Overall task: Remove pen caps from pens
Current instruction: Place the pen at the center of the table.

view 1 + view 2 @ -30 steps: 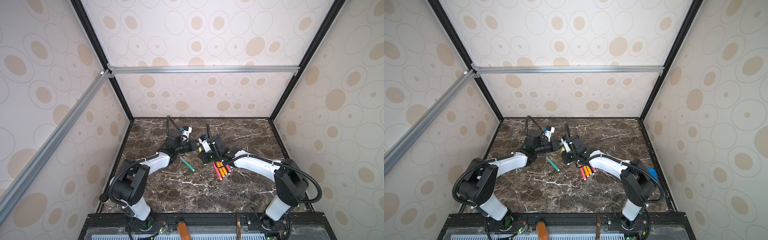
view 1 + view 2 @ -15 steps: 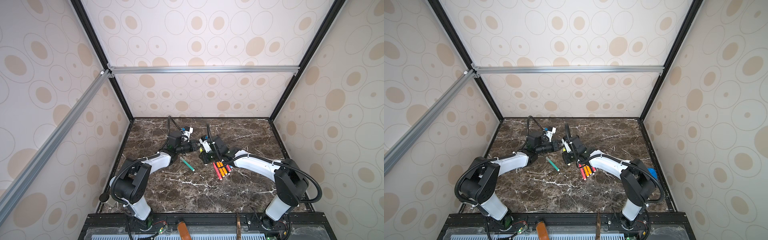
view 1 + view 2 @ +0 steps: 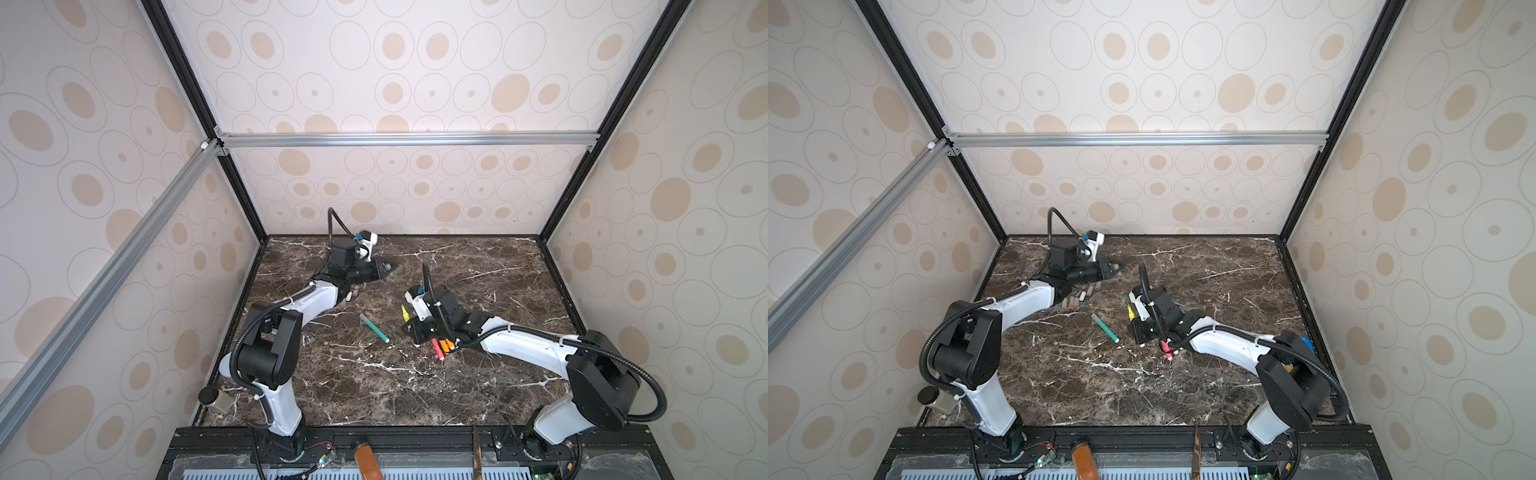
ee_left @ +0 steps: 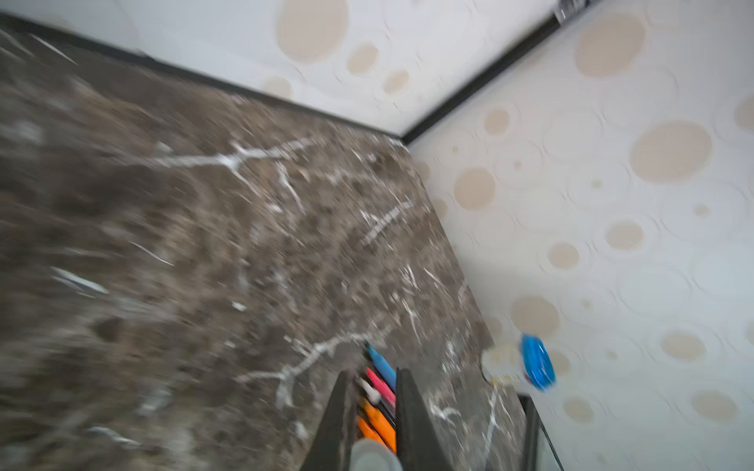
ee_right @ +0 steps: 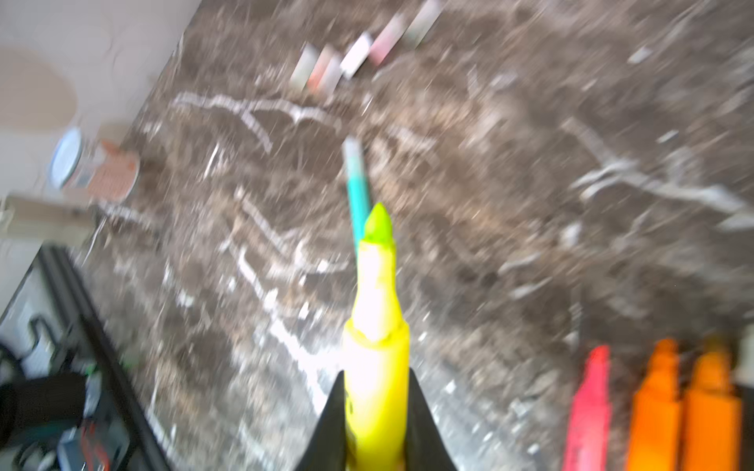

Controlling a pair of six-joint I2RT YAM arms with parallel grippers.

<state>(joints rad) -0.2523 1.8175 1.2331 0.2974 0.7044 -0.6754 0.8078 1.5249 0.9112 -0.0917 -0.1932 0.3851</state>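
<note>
Pulled away from the middle since a second ago, the left arm (image 3: 320,297) now reaches toward the rear of the marble table (image 3: 415,395). Its left gripper (image 4: 374,372) clenches a grey pen cap (image 4: 373,456). The right gripper (image 5: 375,373) grasps the yellow pen (image 5: 375,346), tip bare. The green pen (image 3: 374,328) lies between the arms, red and orange pens (image 5: 657,407) beside the right gripper, loose caps (image 3: 1082,296) near the left forearm.
</note>
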